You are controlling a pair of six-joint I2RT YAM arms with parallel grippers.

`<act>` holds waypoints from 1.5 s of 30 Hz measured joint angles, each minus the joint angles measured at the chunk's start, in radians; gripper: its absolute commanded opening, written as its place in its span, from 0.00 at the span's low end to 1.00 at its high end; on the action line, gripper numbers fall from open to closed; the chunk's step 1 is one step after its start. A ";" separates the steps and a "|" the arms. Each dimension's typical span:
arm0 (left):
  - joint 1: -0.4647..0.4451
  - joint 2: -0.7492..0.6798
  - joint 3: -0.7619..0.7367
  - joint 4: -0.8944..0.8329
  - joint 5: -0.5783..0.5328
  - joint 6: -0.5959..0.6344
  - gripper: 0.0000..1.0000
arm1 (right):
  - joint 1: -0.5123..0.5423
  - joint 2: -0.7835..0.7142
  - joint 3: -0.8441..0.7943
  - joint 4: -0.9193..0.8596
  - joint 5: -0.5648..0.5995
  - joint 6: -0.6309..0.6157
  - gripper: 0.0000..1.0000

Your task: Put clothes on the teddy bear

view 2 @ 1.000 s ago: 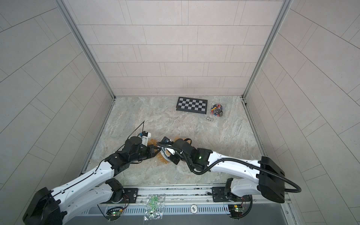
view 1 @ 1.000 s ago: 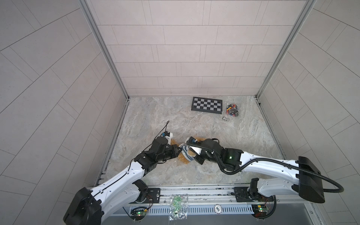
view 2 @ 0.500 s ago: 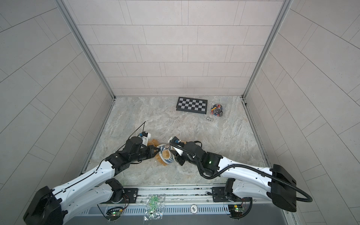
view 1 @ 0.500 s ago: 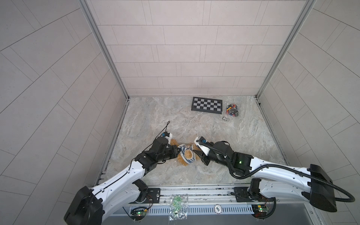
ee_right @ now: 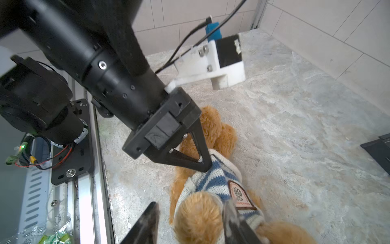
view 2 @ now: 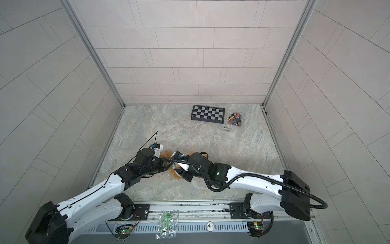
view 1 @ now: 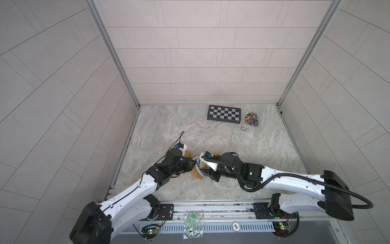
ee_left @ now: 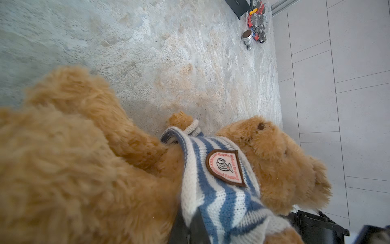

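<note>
The left gripper (view 1: 193, 164) is pressed together on the hem of the sweater (view 1: 198, 164), and the right gripper (view 1: 205, 173) reaches in from the right. In both top views the 2 arms hide most of the teddy bear (view 1: 198, 177). It lies on the table (view 1: 232, 147) near the front edge, a little left of the middle, between the 2 grippers. At the far side lie a chessboard (view 2: 207, 114) and, just right of it, a bag of small parts (view 2: 234, 119), both well apart from the bear.

In the left wrist view the bear (ee_left: 63, 169) lies on its back, with its fuzzy legs closest to the camera. The blue-and-white striped sweater (ee_left: 221, 202) covers its chest, with the badge (ee_left: 224, 166) facing up. The belly and legs are bare, and 1 paw pokes out of a sleeve. The dark fingers (ee_left: 179, 230) pinch the knit at its lower edge.

In the right wrist view the left gripper (ee_right: 205, 165) tapers to a closed tip on the sweater (ee_right: 215, 177) hem. The right gripper (ee_right: 191, 205) has its jaws spread, 1 finger on each side of 1 of the bear's (ee_right: 211, 126) paws.
</note>
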 measured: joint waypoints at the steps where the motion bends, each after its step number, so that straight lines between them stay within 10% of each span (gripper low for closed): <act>1: 0.000 0.000 0.000 0.000 0.000 0.000 0.00 | 0.000 0.009 0.000 -0.005 0.005 -0.002 0.51; 15: 0.000 -0.010 0.000 0.007 0.008 -0.016 0.00 | 0.000 0.047 0.001 -0.017 0.024 -0.015 0.00; 45: -0.119 0.023 0.219 -0.151 -0.078 0.125 0.12 | -0.047 -0.110 -0.063 0.047 0.261 0.109 0.00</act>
